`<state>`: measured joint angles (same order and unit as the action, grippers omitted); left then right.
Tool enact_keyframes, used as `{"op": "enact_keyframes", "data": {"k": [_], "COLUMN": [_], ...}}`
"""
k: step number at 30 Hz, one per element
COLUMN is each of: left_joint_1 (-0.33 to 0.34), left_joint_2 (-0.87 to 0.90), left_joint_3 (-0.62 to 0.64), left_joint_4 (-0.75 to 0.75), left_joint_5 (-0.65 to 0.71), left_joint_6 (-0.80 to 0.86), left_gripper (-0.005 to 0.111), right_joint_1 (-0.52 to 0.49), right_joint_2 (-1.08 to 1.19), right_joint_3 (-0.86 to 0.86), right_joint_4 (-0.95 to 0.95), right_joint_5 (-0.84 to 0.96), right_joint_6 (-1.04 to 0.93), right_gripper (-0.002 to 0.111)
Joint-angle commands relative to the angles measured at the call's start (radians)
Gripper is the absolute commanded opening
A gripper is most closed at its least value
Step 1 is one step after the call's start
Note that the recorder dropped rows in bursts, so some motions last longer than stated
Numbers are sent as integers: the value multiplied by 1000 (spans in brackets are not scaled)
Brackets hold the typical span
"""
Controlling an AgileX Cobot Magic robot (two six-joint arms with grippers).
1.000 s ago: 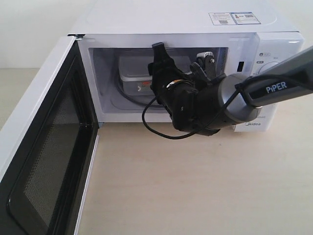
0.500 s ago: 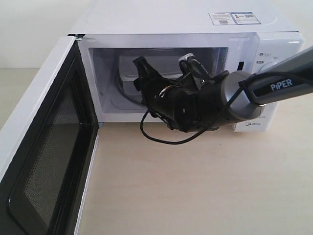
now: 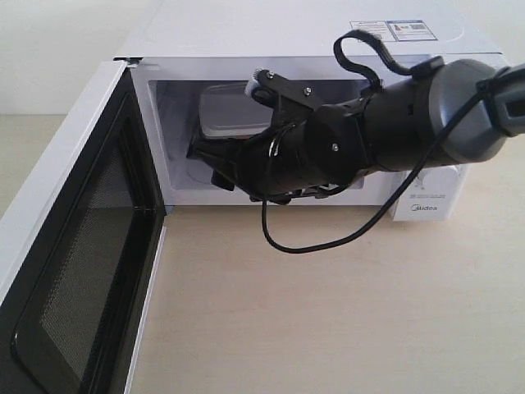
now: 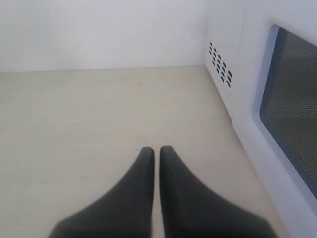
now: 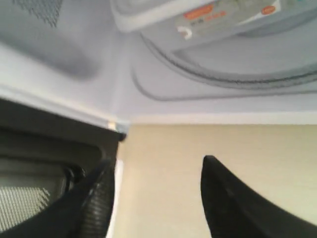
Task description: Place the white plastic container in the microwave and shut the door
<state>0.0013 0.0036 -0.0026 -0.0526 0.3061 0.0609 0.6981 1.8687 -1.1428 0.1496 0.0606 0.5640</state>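
The white plastic container (image 3: pixel 228 110) lies inside the microwave (image 3: pixel 287 41), its label showing in the right wrist view (image 5: pixel 208 14) above the glass turntable (image 5: pixel 233 69). The door (image 3: pixel 74 246) hangs wide open to the left. My right gripper (image 3: pixel 205 164) is outside the cavity at its front left corner, pointing toward the hinge; it is open (image 5: pixel 157 162) and empty. My left gripper (image 4: pixel 156 150) is shut on nothing, low over the table beside the door's outer window (image 4: pixel 292 99). It is out of sight in the exterior view.
The right arm's grey body (image 3: pixel 410 123) and a loose black cable (image 3: pixel 328 242) cross the front of the cavity. The door's black inner frame (image 5: pixel 44 134) lies close beside one right finger. Vent slots (image 4: pixel 220 67) mark the microwave's side. Pale wooden table (image 3: pixel 328 328) spreads in front.
My right gripper has drawn back out of the cavity, turned and swung left toward the hinge side. The container stays inside. The door has not moved.
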Motion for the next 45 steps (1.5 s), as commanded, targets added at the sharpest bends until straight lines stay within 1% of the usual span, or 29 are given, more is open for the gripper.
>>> {"op": "enact_keyframes", "data": {"k": [1, 3, 4, 5, 7, 8, 13, 17, 18, 20, 21, 23, 26, 28, 29, 32, 36, 41, 43, 45], "left_joint_1": [5, 5, 5, 5, 5, 5, 5, 5, 5, 5, 5, 5, 5, 5, 5, 5, 5, 5, 5, 5], "left_joint_2": [-4, -4, -4, -4, -4, -4, -4, -4, -4, -4, -4, -4, -4, -4, -4, -4, -4, -4, -4, -4], "left_joint_3": [3, 3, 3, 3, 3, 3, 3, 3, 3, 3, 3, 3, 3, 3, 3, 3, 3, 3, 3, 3], "left_joint_4": [0, 0, 0, 0, 0, 0, 0, 0, 0, 0, 0, 0, 0, 0, 0, 0, 0, 0, 0, 0], "left_joint_5": [0, 0, 0, 0, 0, 0, 0, 0, 0, 0, 0, 0, 0, 0, 0, 0, 0, 0, 0, 0], "left_joint_6": [1, 1, 1, 1, 1, 1, 1, 1, 1, 1, 1, 1, 1, 1, 1, 1, 1, 1, 1, 1], "left_gripper": [4, 4, 4, 4, 4, 4, 4, 4, 4, 4, 4, 4, 4, 4, 4, 4, 4, 4, 4, 4], "right_joint_1": [-1, -1, -1, -1, -1, -1, -1, 1, 11, 29, 34, 46, 51, 51, 51, 51, 51, 51, 49, 49], "right_joint_2": [-22, -22, -22, -22, -22, -22, -22, -17, -13, 1, 8, 21, 41, 53, 69, 99, 166, 202, 218, 251], "right_joint_3": [6, 6, 6, 6, 6, 6, 6, 9, 24, 70, 90, 131, 155, 155, 155, 155, 155, 151, 128, 88], "right_joint_4": [-27, -27, -27, -27, -27, -27, -27, -40, -40, -42, -42, -17, 54, 81, 118, 103, 101, 119, 174, 178], "right_joint_5": [77, 81, 82, 88, 95, 97, 75, 16, -33, -208, -300, -427, -496, -505, -559, -661, -699, -845, -834, -834], "right_joint_6": [-79, -81, -91, -118, -186, -199, -201, -331, -376, -468, -489, -485, -485, -507, -526, -529, -553, -630, -641, -644], "right_gripper": [51, 48, 42, 31, 4, 1, 1, 1, 1, 1, 1, 1, 1, 1, 1, 1, 1, 1, 1, 1]}}
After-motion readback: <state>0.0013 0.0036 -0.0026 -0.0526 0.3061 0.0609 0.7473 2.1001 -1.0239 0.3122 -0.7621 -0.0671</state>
